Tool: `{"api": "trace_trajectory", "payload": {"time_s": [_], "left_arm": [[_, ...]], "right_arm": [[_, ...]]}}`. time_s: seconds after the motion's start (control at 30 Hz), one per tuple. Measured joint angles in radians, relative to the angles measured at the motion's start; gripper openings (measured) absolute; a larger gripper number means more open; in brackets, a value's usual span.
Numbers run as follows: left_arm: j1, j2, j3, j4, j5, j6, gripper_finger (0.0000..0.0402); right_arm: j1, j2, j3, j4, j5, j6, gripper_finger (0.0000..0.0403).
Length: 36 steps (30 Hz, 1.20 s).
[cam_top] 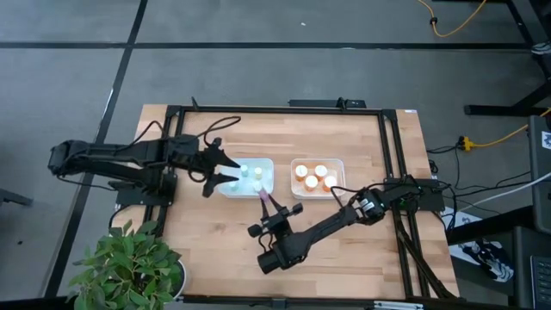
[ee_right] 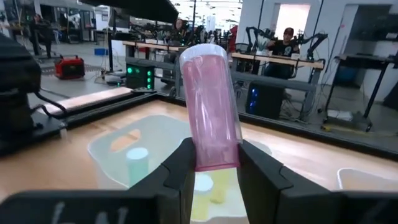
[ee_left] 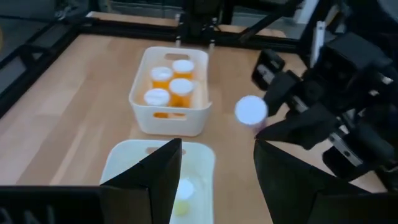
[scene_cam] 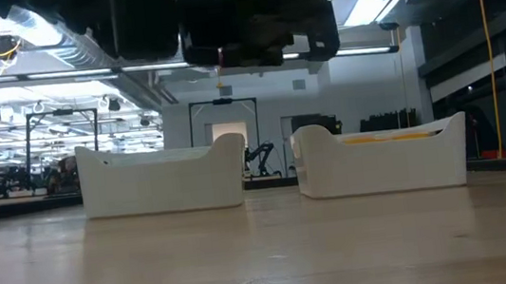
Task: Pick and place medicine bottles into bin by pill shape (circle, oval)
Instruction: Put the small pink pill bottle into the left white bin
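Note:
My right gripper (cam_top: 265, 203) is shut on a small pale pinkish bottle (ee_right: 210, 106) with a white cap (ee_left: 250, 110). It holds it in the air just near of the left white bin (cam_top: 245, 177). That bin holds several small pale bottles (ee_right: 137, 160). My left gripper (cam_top: 227, 173) is open and empty above the bin's left part, its fingers (ee_left: 155, 177) spread wide. The right white bin (cam_top: 317, 177) holds several orange bottles with white caps (ee_left: 169, 84), standing on their bases. My right gripper pinches the bottle's body near its bottom end (ee_right: 216, 158) between its two fingers (ee_right: 181, 168). The bottle sticks out past the fingertips, cap end away from the gripper, tilted toward the left bin. It is lifted clear of the table and the bins.
The two bins stand side by side at the table's middle (scene_cam: 161, 177) (scene_cam: 384, 156). A black frame (cam_top: 387, 129) runs round the wooden table. A potted plant (cam_top: 129, 263) stands at the near left corner. Bare wood lies near of the bins (cam_top: 215, 250).

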Motion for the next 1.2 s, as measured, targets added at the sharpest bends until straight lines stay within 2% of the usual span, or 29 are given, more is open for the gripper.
{"api": "trace_trajectory", "payload": {"time_s": [0.13,0.3,0.4,0.63,0.73,0.87,1.03,1.1,1.2], "left_arm": [[-0.037,0.0,0.005,-0.008,-0.006,-0.001,0.0194],[-0.07,0.0,0.005,-0.007,-0.069,-0.003,0.0194],[-0.085,0.0,0.005,-0.007,-0.095,-0.027,0.0194],[-0.11,0.0,0.005,-0.007,-0.109,-0.12,0.0194],[-0.125,0.0,0.005,-0.007,-0.109,-0.141,0.0194],[-0.152,0.0,0.005,-0.007,-0.108,-0.16,0.0194],[-0.184,0.0,0.005,-0.007,-0.108,-0.159,0.0194],[-0.194,0.0,0.005,-0.007,-0.108,-0.155,0.0194],[-0.202,0.0,0.005,-0.007,-0.108,-0.153,0.0194]], "right_arm": [[0.02,0.0,0.001,0.012,-0.021,0.028,0.0101],[0.064,0.0,0.001,0.041,-0.138,0.063,0.0101],[0.096,0.0,0.001,0.086,-0.173,0.108,0.0101],[0.18,0.0,0.001,0.307,-0.193,0.151,0.0101],[0.208,0.0,0.001,0.415,-0.237,0.226,0.0101],[0.234,0.0,0.001,0.555,-0.31,0.225,0.0101],[0.248,0.0,0.001,0.781,-0.323,0.051,0.0101],[0.249,-0.002,0.001,0.882,-0.338,-0.113,0.0101],[0.231,-0.015,0.001,1.078,-0.448,-0.454,0.0101]]}}
